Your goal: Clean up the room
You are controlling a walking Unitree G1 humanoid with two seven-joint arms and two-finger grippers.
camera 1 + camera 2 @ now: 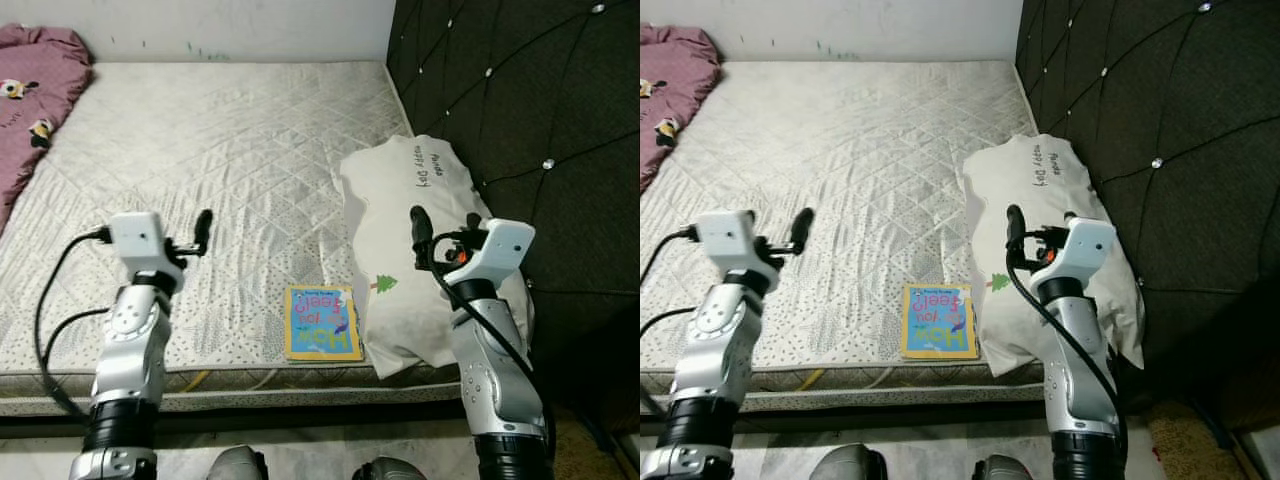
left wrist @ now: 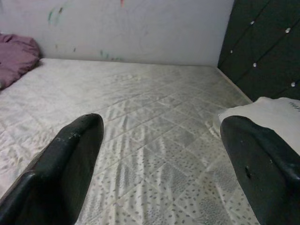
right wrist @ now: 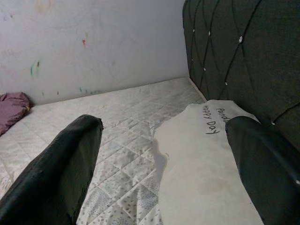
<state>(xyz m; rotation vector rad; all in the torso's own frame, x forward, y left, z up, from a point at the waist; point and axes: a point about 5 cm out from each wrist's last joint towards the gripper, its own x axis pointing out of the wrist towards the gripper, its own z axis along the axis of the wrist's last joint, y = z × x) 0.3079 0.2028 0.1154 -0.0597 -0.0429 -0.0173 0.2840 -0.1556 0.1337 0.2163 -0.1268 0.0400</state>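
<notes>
Lying on the bed near its front edge is a small colourful book, just beside a white pillow at the dark padded headboard. A purple blanket sits at the far left corner by the white wall. Both the left end effector and the right end effector hang over the bed with fingers spread wide, holding nothing.

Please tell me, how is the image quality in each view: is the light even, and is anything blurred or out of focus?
Left eye and right eye views: even indoor light, sharp; the book and pillow are crisp, and the headboard is dark. Left wrist view: soft, and the left hand has blurred near fingers. Right wrist view: the same softness around the right hand, pillow lettering readable.
</notes>
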